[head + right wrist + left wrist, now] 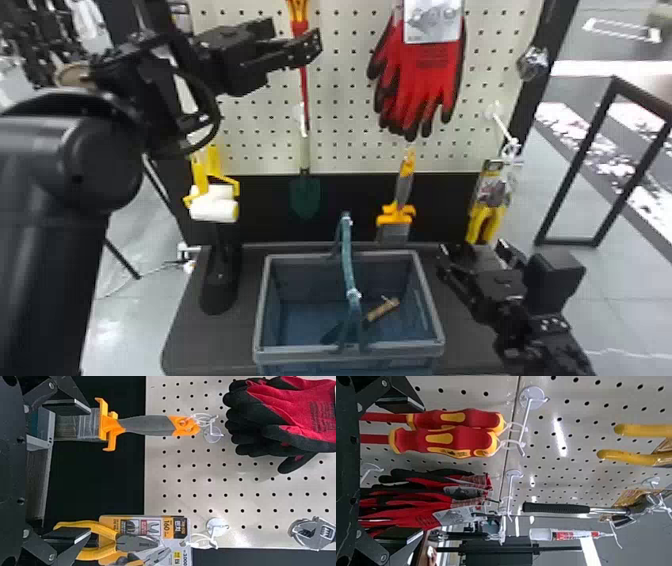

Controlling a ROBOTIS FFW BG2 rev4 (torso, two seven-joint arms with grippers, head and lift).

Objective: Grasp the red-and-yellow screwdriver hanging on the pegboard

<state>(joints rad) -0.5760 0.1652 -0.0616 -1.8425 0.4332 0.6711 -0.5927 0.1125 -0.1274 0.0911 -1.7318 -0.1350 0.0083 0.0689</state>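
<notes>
Farthest out from the pegboard (pixel 350 125), the right gripper (pixel 475 257) is sitting low, its flat black fingers spread and gripping nothing. A blue-grey plastic basket (pixel 300 350) with a looped handle is standing beneath the pegboard's lower edge. Up at the pegboard's top, the left gripper (pixel 297 35) is hovering released, fingers wide apart. The red-and-yellow screwdriver (pixel 443 441), its handle smooth and bulging, is hanging from a white wire hook on the perforated cream panel, alongside a second screwdriver (pixel 455 417).
</notes>
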